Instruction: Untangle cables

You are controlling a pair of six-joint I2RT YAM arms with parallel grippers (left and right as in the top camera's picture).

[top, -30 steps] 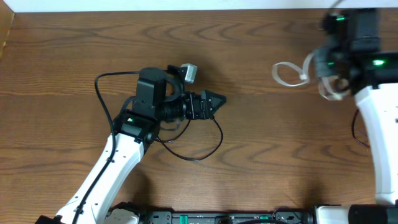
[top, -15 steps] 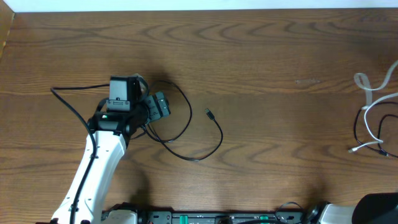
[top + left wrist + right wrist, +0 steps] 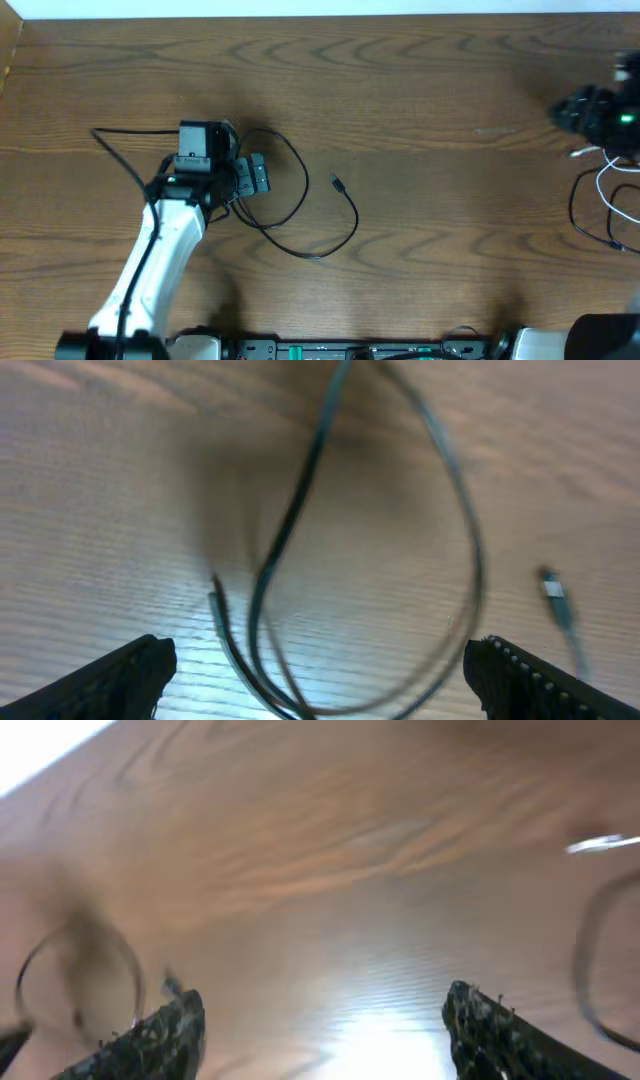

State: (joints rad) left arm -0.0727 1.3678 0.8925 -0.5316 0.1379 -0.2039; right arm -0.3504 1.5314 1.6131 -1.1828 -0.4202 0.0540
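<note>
The black cable (image 3: 354, 218) lies in an open loop on the desk (image 3: 450, 80), toward 9 o'clock from the middle of the overhead view. Its small plug (image 3: 336, 183) lies free at 3 o'clock of the left tool (image 3: 320, 652), apart from it. From the plug the cord swings down through 5 o'clock and back toward the tool, and another strand arcs round the tool from 12 to 3 o'clock. The left arm (image 3: 165, 250) reaches in from 7 o'clock.

In the left wrist view the left tool is released. Its fingertips (image 3: 135, 670) stand wide apart at the lower corners with nothing clamped between them. Blurred black strands lie on the wood beyond the gap.

The white cable (image 3: 600, 180) lies at the 3 o'clock edge of the desk in loose curves, partly cut off by the frame. It is well apart from the black cable, and the two do not touch. A thin black line loops just beside it at 8 o'clock; whether that is a cord or an arm wire cannot be told.

The right arm (image 3: 600, 112) is a dark blur at 12 o'clock of the white cable. In the right wrist view the right tool (image 3: 320, 1010) is released as well, its fingers spread over bare wood with nothing between them. That view is smeared: a white plug end shows at 2 o'clock and a dark loop at 9 o'clock.
</note>
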